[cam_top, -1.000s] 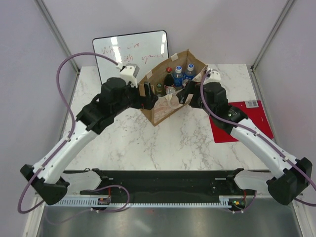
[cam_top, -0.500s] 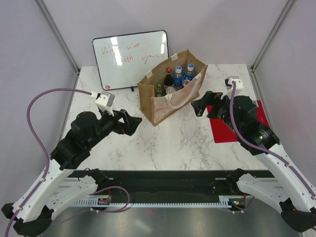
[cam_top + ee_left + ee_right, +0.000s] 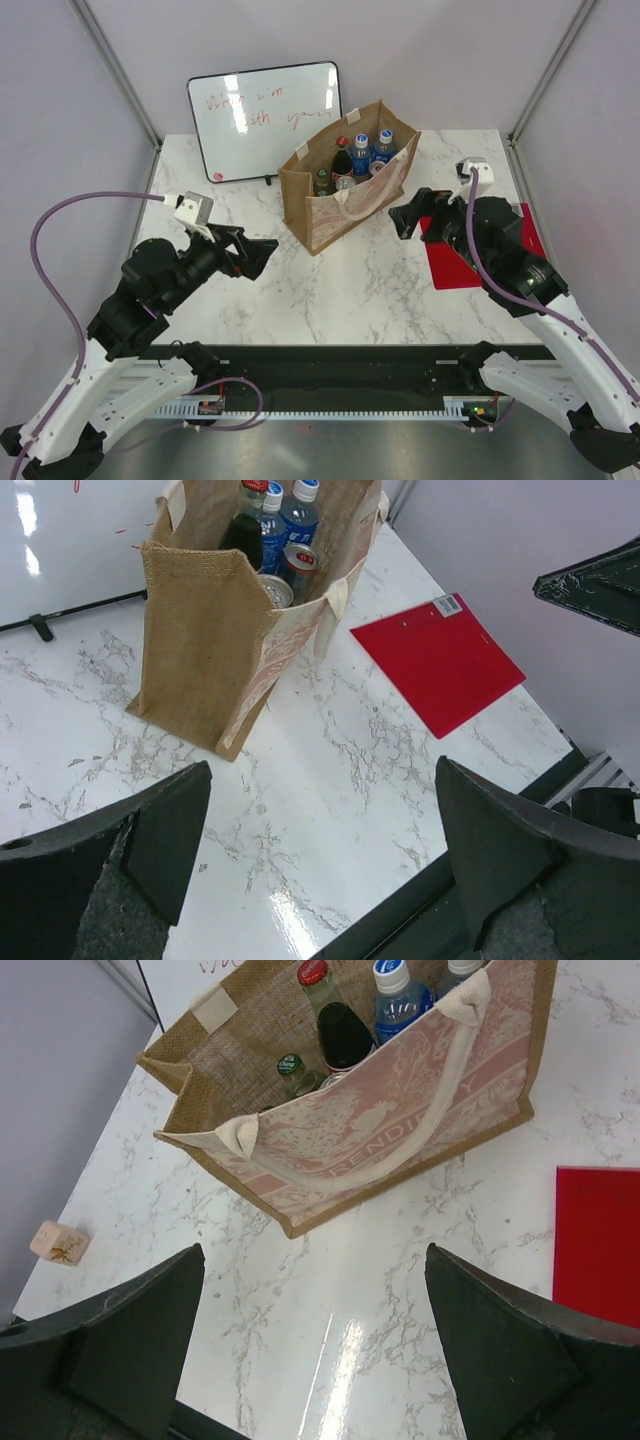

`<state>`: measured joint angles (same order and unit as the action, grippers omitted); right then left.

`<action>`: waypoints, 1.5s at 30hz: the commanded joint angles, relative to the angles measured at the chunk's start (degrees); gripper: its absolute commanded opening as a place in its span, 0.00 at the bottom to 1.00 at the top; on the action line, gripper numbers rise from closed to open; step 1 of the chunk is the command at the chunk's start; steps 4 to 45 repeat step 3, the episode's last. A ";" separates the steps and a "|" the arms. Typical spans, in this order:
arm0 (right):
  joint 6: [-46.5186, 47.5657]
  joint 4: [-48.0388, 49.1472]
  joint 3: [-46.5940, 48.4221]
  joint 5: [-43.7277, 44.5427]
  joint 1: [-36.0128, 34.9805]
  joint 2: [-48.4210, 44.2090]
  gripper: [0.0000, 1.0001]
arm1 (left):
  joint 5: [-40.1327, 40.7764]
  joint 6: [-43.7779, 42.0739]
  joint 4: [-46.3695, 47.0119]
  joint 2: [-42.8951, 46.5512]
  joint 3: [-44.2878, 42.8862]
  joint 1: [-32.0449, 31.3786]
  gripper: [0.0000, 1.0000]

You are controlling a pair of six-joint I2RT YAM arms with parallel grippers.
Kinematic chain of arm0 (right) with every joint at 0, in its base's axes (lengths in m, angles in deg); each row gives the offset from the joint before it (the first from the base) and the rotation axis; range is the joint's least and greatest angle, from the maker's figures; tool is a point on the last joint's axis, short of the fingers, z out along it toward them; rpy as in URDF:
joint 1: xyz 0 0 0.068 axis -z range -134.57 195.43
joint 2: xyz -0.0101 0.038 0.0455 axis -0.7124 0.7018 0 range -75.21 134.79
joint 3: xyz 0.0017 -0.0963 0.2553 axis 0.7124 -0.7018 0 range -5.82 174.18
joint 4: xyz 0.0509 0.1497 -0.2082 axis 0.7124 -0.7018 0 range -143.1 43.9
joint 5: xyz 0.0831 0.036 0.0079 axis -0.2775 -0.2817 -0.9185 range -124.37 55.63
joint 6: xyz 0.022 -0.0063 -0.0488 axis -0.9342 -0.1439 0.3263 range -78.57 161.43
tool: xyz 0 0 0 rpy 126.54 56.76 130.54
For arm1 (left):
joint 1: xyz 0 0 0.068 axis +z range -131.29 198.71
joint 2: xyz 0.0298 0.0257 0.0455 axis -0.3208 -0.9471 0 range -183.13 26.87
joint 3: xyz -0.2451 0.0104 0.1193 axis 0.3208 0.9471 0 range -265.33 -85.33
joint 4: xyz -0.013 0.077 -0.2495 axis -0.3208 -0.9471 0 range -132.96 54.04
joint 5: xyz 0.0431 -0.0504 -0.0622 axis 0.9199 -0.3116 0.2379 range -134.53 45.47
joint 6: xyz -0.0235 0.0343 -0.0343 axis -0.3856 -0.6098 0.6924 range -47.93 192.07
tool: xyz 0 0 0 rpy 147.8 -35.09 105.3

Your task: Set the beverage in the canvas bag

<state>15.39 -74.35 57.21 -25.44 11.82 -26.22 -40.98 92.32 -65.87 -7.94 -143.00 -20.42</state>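
The canvas bag [image 3: 335, 205] stands upright at the back middle of the marble table, tan with white handles and a red-printed side [image 3: 390, 1125]. Inside it stand several beverages [image 3: 362, 152]: blue-capped bottles [image 3: 398, 1000], a dark bottle with a red cap [image 3: 338, 1028], a green-capped bottle [image 3: 291, 1068] and a can [image 3: 276, 588]. My left gripper [image 3: 262, 255] hovers open to the left of the bag [image 3: 200, 630], with nothing between its fingers. On the bag's right my right gripper [image 3: 405, 218] is open and empty too. Marble shows between both pairs of jaws in the wrist views.
A whiteboard [image 3: 265, 120] with red writing leans behind the bag. A red flat board [image 3: 450, 268] lies on the right, partly under my right arm. A small wooden cube [image 3: 58, 1242] sits near the left edge. A black rail [image 3: 320, 365] runs along the near edge.
Both arms have drawn back from the bag's mouth toward the near side, the left one farthest, down and to the left. Both grippers stayed open and empty.
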 commanded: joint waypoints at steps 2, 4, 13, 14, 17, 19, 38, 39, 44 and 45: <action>0.20 0.21 -1.06 0.74 -0.06 -0.04 0.98 | 0.84 1.37 1.26 0.00 -0.25 -0.24 1.00; 0.03 0.21 -1.15 0.74 -0.14 -0.04 0.98 | 0.84 1.46 1.26 0.09 -0.25 -0.24 1.00; 0.03 0.21 -1.15 0.74 -0.14 -0.04 0.98 | 0.84 1.46 1.26 0.09 -0.25 -0.24 1.00; 0.03 0.21 -1.15 0.74 -0.14 -0.04 0.98 | 0.84 1.46 1.26 0.09 -0.25 -0.24 1.00; 0.03 0.21 -1.15 0.74 -0.14 -0.04 0.98 | 0.84 1.46 1.26 0.09 -0.25 -0.24 1.00; 0.03 0.21 -1.15 0.74 -0.14 -0.04 0.98 | 0.84 1.46 1.26 0.09 -0.25 -0.24 1.00; 0.03 0.21 -1.15 0.74 -0.14 -0.04 0.98 | 0.84 1.46 1.26 0.09 -0.25 -0.24 1.00; 0.03 0.21 -1.15 0.74 -0.14 -0.04 0.98 | 0.84 1.46 1.26 0.09 -0.25 -0.24 1.00; 0.03 0.21 -1.15 0.74 -0.14 -0.04 0.98 | 0.84 1.46 1.26 0.09 -0.25 -0.24 1.00; 0.03 0.21 -1.15 0.74 -0.14 -0.04 0.98 | 0.84 1.46 1.26 0.09 -0.25 -0.24 1.00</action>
